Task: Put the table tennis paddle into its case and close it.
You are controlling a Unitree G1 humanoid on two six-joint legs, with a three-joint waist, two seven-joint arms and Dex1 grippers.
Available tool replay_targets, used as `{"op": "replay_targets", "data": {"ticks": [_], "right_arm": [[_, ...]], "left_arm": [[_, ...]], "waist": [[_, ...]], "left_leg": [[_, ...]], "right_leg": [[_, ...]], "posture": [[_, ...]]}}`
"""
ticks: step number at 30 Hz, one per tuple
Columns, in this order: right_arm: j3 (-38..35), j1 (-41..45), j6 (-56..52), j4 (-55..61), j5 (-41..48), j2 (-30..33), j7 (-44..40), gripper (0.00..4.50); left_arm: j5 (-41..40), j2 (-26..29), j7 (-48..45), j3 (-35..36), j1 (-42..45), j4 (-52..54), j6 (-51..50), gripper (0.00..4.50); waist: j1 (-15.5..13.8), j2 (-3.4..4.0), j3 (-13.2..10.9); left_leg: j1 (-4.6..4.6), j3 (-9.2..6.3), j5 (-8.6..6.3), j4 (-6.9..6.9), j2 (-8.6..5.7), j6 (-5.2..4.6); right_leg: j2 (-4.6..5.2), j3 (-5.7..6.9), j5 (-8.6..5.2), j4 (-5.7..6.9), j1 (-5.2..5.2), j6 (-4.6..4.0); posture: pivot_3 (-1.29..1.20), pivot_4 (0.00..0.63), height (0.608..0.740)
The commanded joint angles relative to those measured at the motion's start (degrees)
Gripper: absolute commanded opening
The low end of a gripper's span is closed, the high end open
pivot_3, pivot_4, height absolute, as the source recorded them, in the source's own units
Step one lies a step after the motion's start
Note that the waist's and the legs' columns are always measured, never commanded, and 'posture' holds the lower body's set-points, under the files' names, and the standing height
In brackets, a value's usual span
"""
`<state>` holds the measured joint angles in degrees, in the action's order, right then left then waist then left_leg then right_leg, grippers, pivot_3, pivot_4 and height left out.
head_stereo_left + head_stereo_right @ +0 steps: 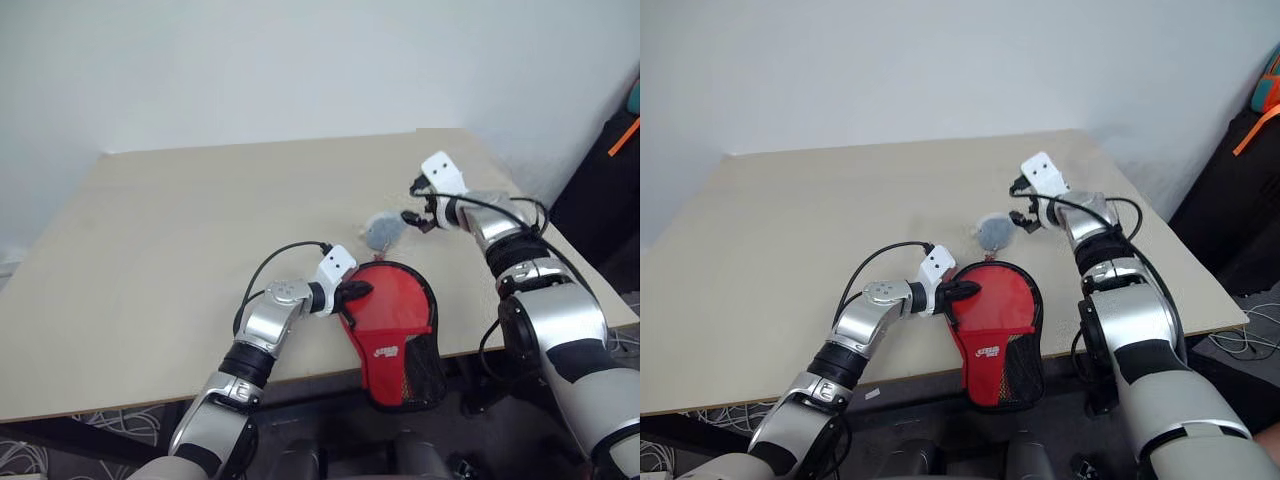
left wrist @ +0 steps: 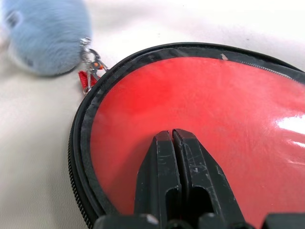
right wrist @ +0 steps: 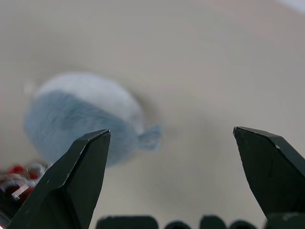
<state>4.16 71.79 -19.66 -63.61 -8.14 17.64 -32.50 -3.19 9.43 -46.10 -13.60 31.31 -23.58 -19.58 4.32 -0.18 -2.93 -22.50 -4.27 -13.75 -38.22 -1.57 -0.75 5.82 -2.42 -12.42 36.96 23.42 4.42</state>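
— At the lower middle of the left eye view, the case (image 1: 392,335) lies on the near edge of the tabletop (image 1: 180,240), its black mesh narrow end hanging a little past that edge. The left gripper (image 1: 358,291) rests its closed fingers on the upper left rim of the case.

— And the paddle?

— The red face behind the clear window reads as the table tennis paddle (image 2: 200,109) already inside. In the right eye view the right gripper (image 1: 1025,217) hovers at the upper middle, above and right of a small grey fluffy charm (image 1: 993,232) that sits just beyond the case.

— How will it handle?

— The left wrist view shows the two fingers (image 2: 162,181) pressed together on the glossy window; that plastic looks slippery, the pouch soft, the bat inside stiff and light. I judge it will slide unless pinned. The charm hangs by a little metal clip (image 2: 91,67) at the zip's rim, so that clip is where I'd take hold.

— And the right wrist view?

— Its fingers (image 3: 71,176) stand wide apart, empty, with the charm between and beyond them.
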Motion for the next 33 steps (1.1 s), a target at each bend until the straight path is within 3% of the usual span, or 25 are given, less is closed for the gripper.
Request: {"op": "replay_targets", "data": {"ticks": [1, 15, 29, 33], "right_arm": [[-0.98, 4.02, 3.40, -0.53, 0.57, -0.92, 3.63, 4.48], [-6.84, 1.34, 13.08, -12.65, 2.90, -12.00, 15.74, 4.48], [-8.71, -2.21, 11.43, -13.92, 2.65, -15.29, 18.91, 4.48], [-8.69, -2.71, 11.06, -13.96, 2.46, -15.44, 19.10, 3.53]], "left_arm": [[0.12, -0.35, -0.24, -0.64, 1.30, -0.66, 0.75, 0.00], [0.47, 0.73, 0.31, -0.78, -1.12, 1.64, -0.29, 0.00], [0.17, 1.72, 1.31, -0.78, -2.37, 3.73, -1.89, 0.00], [0.07, 1.72, 0.98, -0.95, -2.16, 3.53, -2.12, 0.00]], "waist": [[-0.03, 0.01, 0.01], [-0.04, 0.01, 0.06], [0.07, 0.04, 0.08], [0.07, 0.04, 0.08]], "left_leg": [[0.00, 0.00, 0.00, 0.00, 0.00, 0.00], [0.01, -0.01, 0.00, 0.00, -0.01, 0.00], [0.02, -0.02, 0.00, 0.00, -0.01, 0.00], [0.03, -0.03, 0.00, 0.00, -0.01, 0.00]], "right_leg": [[0.00, 0.00, 0.00, 0.00, 0.00, 0.00], [0.00, -0.02, 0.01, 0.01, -0.02, -0.01], [-0.01, -0.01, 0.01, 0.02, -0.02, -0.01], [-0.01, -0.01, 0.01, 0.02, -0.03, -0.01]], "posture": [[0.00, 0.000, 0.698], [0.00, 0.000, 0.698], [0.00, 0.000, 0.698], [0.00, 0.000, 0.698]]}}
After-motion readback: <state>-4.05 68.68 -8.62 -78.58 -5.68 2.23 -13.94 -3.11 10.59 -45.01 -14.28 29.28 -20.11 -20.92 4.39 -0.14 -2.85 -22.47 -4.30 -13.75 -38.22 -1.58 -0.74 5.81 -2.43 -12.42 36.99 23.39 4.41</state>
